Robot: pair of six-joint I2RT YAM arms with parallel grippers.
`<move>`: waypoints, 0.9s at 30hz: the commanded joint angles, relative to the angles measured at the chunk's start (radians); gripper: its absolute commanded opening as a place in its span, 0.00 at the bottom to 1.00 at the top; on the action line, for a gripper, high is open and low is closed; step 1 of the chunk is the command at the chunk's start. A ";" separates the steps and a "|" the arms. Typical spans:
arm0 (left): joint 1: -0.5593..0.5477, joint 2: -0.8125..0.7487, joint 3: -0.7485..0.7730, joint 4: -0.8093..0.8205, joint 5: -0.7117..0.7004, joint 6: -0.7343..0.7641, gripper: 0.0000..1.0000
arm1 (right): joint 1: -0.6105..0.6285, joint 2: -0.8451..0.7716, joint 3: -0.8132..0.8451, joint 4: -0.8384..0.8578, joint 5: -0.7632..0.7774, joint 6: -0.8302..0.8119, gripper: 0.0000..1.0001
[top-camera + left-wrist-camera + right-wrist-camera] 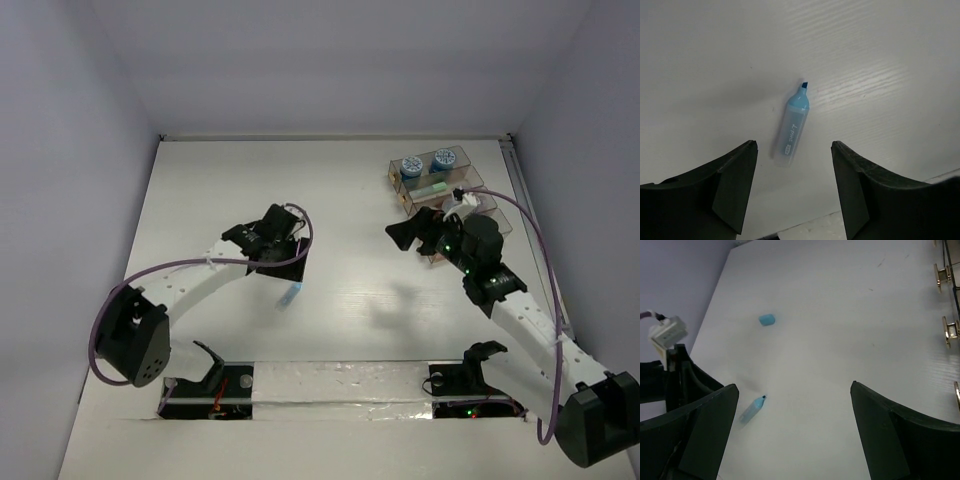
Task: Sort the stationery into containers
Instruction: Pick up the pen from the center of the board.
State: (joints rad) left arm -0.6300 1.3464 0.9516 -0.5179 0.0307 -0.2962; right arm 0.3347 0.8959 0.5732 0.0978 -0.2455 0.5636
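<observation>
A light-blue stick (792, 128), an uncapped highlighter, lies flat on the white table (880, 65). My left gripper (794, 144) hovers over the stick's rear end, open and empty. From above, the stick (290, 296) lies just in front of the left gripper (282, 262). Its small blue cap (766, 319) rests apart on the table, farther off than the stick (752, 409). My right gripper (794, 385) is open and empty, and hangs beside the containers (462, 176) at the back right (412, 232). Two blue rolls (411, 167) sit in the far bin and a green stick (432, 187) in the one beside it.
Brass latches (942, 275) of the container rack show at the right edge of the right wrist view. The left arm's wrist with its white connector (667, 335) is at that view's left edge. A taped strip (340, 385) runs along the table's near edge between the arm bases.
</observation>
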 commanded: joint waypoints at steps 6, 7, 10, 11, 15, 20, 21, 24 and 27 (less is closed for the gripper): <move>-0.065 0.089 -0.043 -0.096 0.003 -0.043 0.60 | 0.006 -0.057 0.011 0.034 -0.100 -0.014 1.00; -0.065 0.105 -0.048 -0.099 0.000 -0.044 0.60 | 0.006 -0.060 0.011 0.036 -0.112 -0.011 1.00; -0.074 0.128 -0.073 -0.100 0.008 -0.047 0.60 | 0.006 -0.087 0.007 0.030 -0.109 -0.011 1.00; -0.074 0.135 -0.089 -0.102 0.011 -0.047 0.60 | 0.006 -0.097 0.007 0.026 -0.106 -0.013 1.00; -0.074 0.174 -0.094 -0.102 0.021 -0.044 0.59 | 0.006 -0.124 0.008 0.014 -0.103 -0.019 1.00; -0.074 0.207 -0.068 -0.093 0.023 -0.043 0.58 | 0.006 -0.115 0.004 0.031 -0.127 -0.014 1.00; -0.074 0.220 -0.068 -0.087 0.038 -0.035 0.57 | 0.006 -0.115 0.004 0.034 -0.129 -0.011 1.00; -0.074 0.272 -0.068 -0.071 0.080 -0.015 0.45 | 0.006 -0.117 0.001 0.036 -0.124 -0.005 0.97; -0.074 0.295 -0.071 -0.064 0.106 -0.004 0.36 | 0.006 -0.115 -0.003 0.040 -0.124 -0.005 0.92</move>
State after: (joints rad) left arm -0.6994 1.5978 0.8932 -0.6071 0.0814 -0.3191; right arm 0.3351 0.7815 0.5732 0.0975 -0.3527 0.5617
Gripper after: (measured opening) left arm 0.383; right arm 0.935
